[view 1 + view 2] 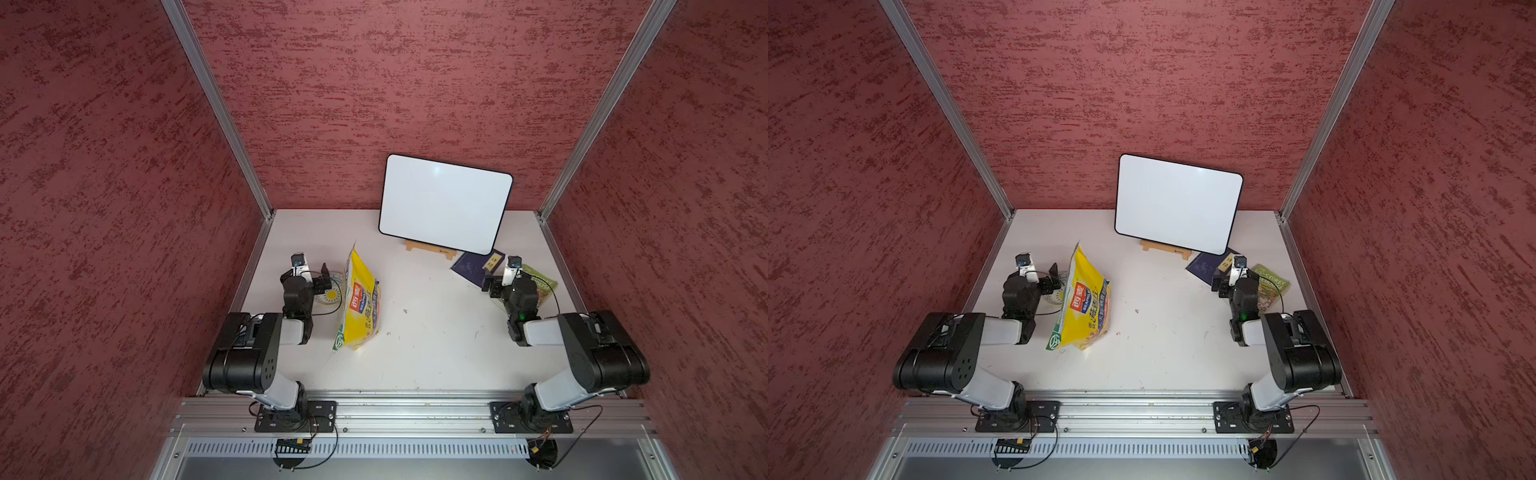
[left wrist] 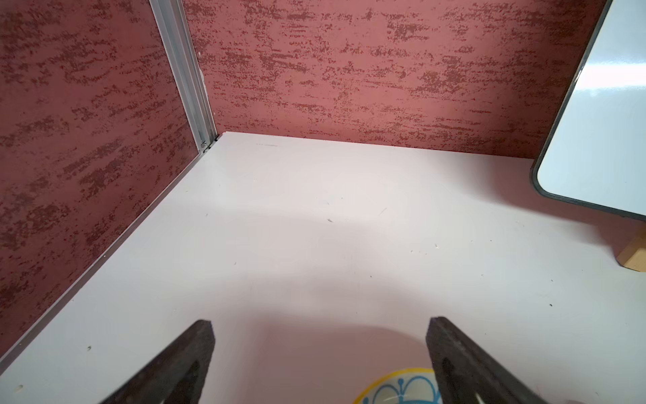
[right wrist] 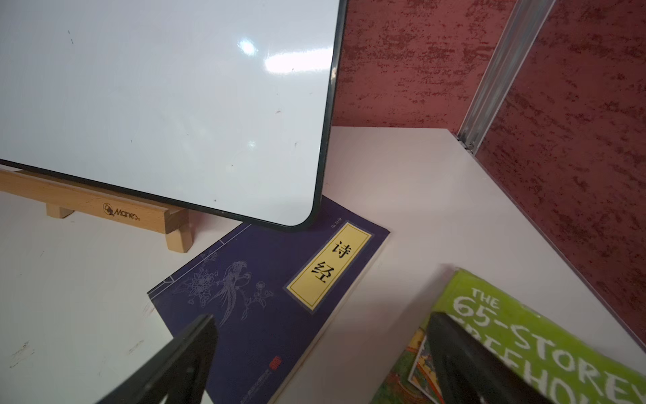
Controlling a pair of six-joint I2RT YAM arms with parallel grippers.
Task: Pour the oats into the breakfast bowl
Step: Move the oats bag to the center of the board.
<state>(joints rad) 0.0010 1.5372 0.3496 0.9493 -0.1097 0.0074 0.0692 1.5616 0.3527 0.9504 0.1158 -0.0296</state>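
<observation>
The large yellow pouch (image 1: 359, 301) (image 1: 1086, 305) holding the oats is on the table left of centre; the flakes themselves do not show. Just left of it lies the small breakfast bowl (image 1: 331, 297) (image 1: 1055, 298), partly covered by my left arm. Its yellow-edged, blue-patterned rim (image 2: 398, 386) peeks in by one finger in the left wrist view. My left gripper (image 1: 327, 277) (image 1: 1054, 277) (image 2: 321, 323) hovers over the bowl's far side, open and empty. My right gripper (image 1: 491, 281) (image 1: 1219, 284) (image 3: 323, 318) is open and empty above two books at the right.
A whiteboard (image 1: 444, 203) (image 3: 157, 105) leans on a wooden easel (image 3: 105, 206) at the back. A dark blue book (image 1: 473, 266) (image 3: 272, 297) and a green paperback (image 1: 540, 282) (image 3: 524, 332) lie at the right. Red walls close in three sides.
</observation>
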